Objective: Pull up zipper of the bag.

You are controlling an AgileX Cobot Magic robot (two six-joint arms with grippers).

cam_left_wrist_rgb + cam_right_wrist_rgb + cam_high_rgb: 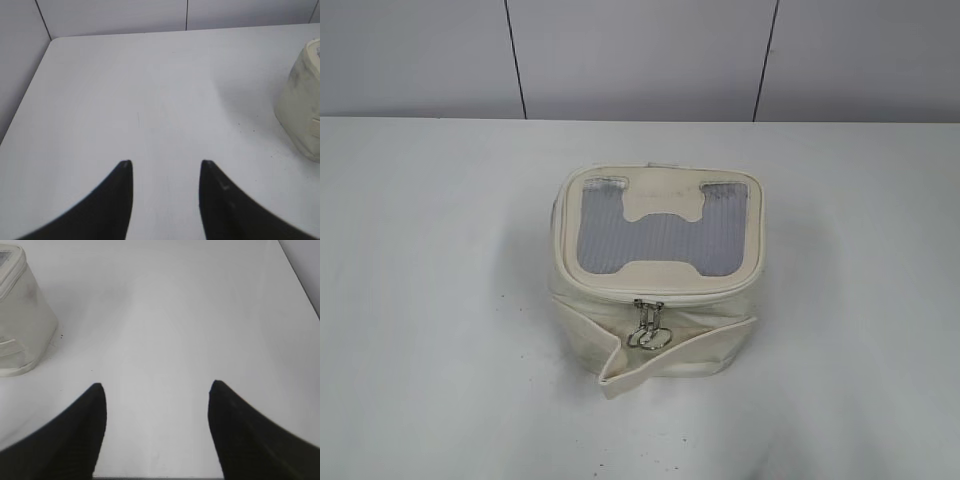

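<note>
A cream box-shaped bag with a grey mesh lid stands mid-table. Two metal zipper pulls hang together at the middle of its front, below the lid seam. A front flap sags outward. The bag's side shows at the right edge of the left wrist view and at the top left of the right wrist view. My left gripper is open and empty over bare table, left of the bag. My right gripper is open and empty, right of the bag. Neither arm shows in the exterior view.
The white table ends at a grey panelled wall behind. The table's left edge shows in the left wrist view and its right edge in the right wrist view.
</note>
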